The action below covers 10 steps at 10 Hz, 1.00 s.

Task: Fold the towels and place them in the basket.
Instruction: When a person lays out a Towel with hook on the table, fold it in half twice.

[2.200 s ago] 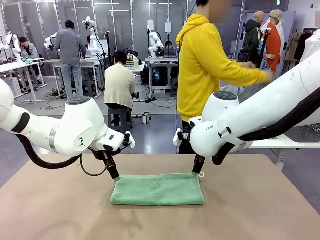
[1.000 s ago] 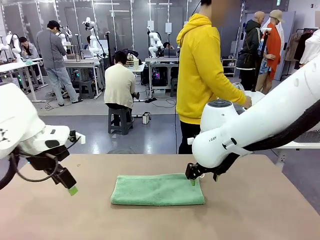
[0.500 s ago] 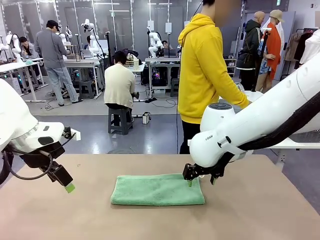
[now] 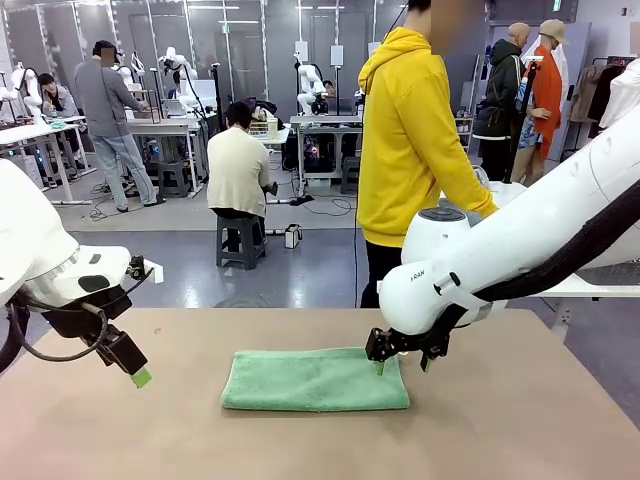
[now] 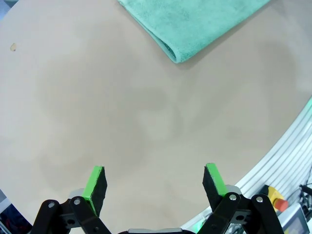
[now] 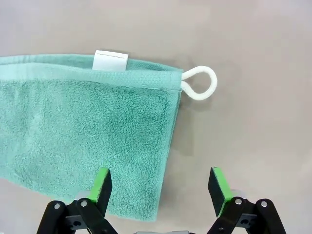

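A mint green towel [image 4: 315, 380] lies folded in a long strip on the middle of the tan table [image 4: 500, 430]. In the right wrist view the towel [image 6: 87, 131] shows a white label [image 6: 110, 60] and a white loop [image 6: 200, 83] at its far corner. My right gripper [image 4: 400, 365] hovers open just above the towel's right end, nothing between its fingers. My left gripper [image 4: 135, 375] hangs open over bare table, well left of the towel. In the left wrist view the towel's folded end [image 5: 190, 24] sits far ahead of the open left gripper [image 5: 155, 185]. The basket is out of view.
A person in a yellow hoodie [image 4: 410, 140] stands at the far side, slightly right of centre, an arm reaching toward the right. The table's edge and a metal rail [image 5: 287, 156] lie close to my left gripper. More people and benches fill the background.
Only the left gripper has left the towel's far corners. The left arm swung far to the left and up; the right one dropped low over the towel's right end. Little has moved in the last half second.
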Each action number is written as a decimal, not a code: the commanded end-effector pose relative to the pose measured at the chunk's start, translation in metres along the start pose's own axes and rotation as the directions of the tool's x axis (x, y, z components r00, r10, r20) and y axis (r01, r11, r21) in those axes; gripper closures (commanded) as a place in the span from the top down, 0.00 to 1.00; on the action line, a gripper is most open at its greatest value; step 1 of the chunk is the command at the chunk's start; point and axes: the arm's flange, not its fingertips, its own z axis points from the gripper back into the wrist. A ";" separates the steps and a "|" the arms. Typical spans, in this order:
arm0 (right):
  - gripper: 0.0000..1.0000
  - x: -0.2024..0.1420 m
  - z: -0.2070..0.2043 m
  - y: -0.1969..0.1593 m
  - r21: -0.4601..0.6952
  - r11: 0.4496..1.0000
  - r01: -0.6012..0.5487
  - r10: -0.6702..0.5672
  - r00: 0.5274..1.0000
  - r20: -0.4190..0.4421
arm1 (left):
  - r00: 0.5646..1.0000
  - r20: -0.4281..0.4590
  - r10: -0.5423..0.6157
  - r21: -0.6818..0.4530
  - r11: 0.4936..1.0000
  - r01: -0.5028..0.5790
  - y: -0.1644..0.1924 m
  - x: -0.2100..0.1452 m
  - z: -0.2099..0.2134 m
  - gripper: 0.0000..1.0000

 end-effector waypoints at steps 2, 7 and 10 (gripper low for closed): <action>1.00 0.011 -0.013 0.001 0.008 0.995 0.101 -0.101 0.994 0.030 | 1.000 -0.005 0.003 0.008 1.000 -0.003 0.001 -0.001 -0.002 1.00; 0.72 0.015 -0.028 0.001 0.002 0.989 0.148 -0.148 0.988 0.037 | 1.000 -0.005 0.003 0.008 1.000 -0.003 0.001 -0.001 -0.002 1.00; 0.00 0.017 -0.026 0.000 0.002 0.986 0.167 -0.167 0.985 0.047 | 1.000 -0.005 0.003 0.008 1.000 -0.003 0.001 -0.001 -0.002 1.00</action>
